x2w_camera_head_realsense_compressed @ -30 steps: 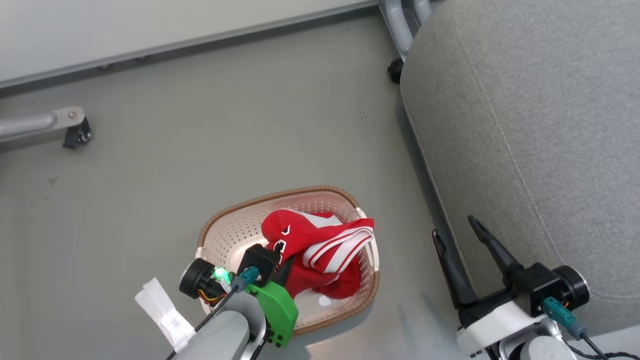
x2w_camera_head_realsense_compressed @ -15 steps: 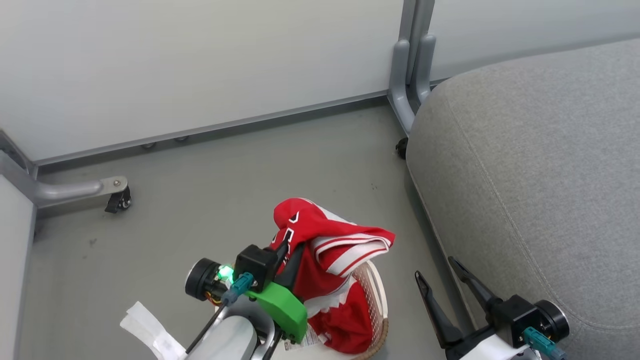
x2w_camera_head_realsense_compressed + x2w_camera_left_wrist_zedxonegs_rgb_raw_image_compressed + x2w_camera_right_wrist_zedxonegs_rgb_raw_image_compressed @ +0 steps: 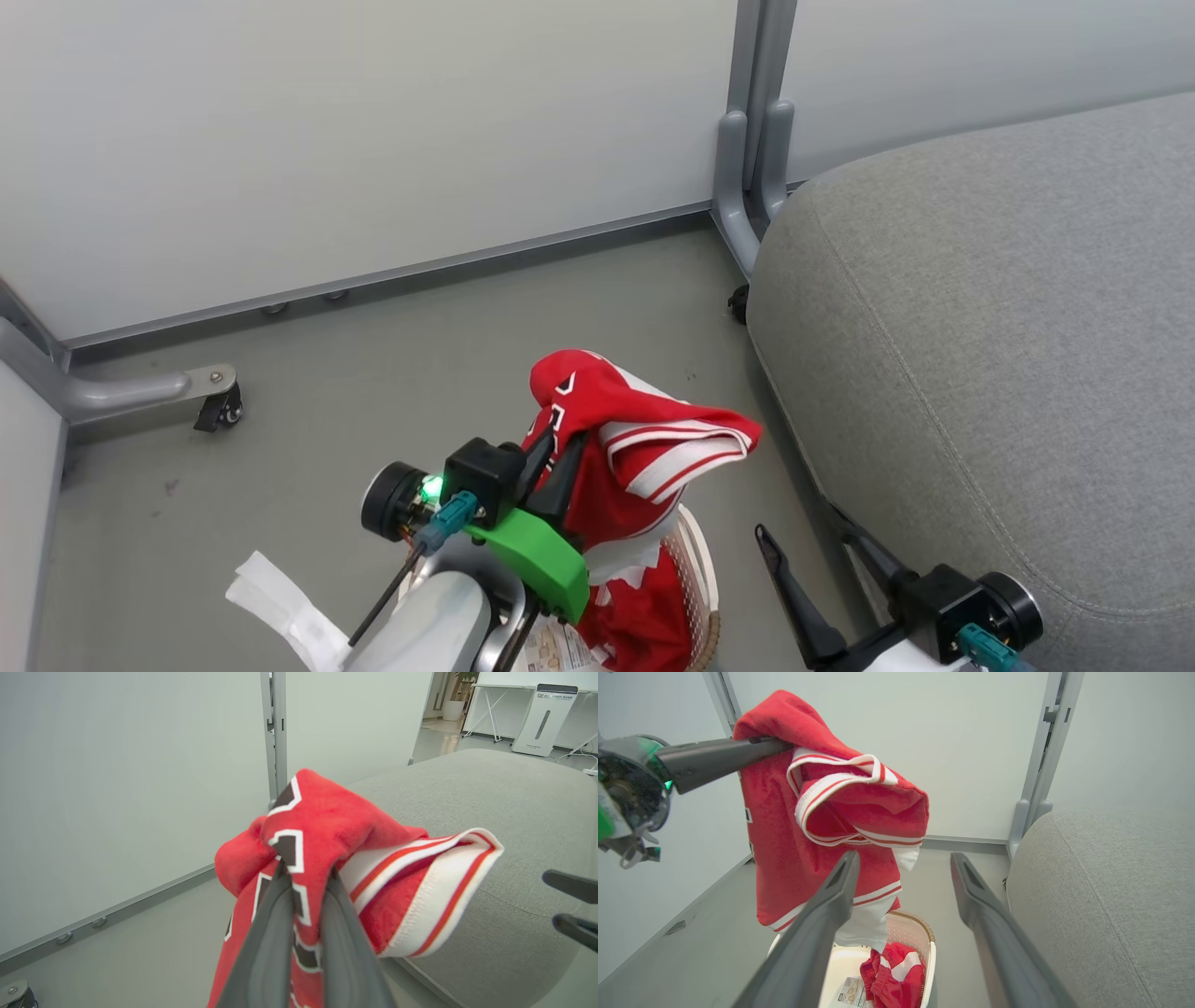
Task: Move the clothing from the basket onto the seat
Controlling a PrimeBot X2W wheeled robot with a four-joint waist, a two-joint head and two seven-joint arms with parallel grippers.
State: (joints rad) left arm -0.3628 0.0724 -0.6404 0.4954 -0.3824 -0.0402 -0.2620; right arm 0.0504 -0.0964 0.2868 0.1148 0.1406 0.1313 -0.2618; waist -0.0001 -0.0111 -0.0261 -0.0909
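Jersey (image 3: 644, 439) risen in left claw (image 3: 560, 446); right wrist view shows garment (image 3: 892, 975) in basket (image 3: 920, 927).

Grey floor (image 3: 448, 373), pale partition panels (image 3: 373, 140) along the far side, grey metal post (image 3: 752, 112) between them, castored metal foot (image 3: 210, 397) at left, potted plant (image 3: 460, 690) far off.

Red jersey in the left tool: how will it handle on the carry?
Likely floppy: the jersey drapes from the left tool, hem hanging above the basket. Probably light: a narrow pinch holds it. Its loose folds suggest it may slump into a heap on the seat.
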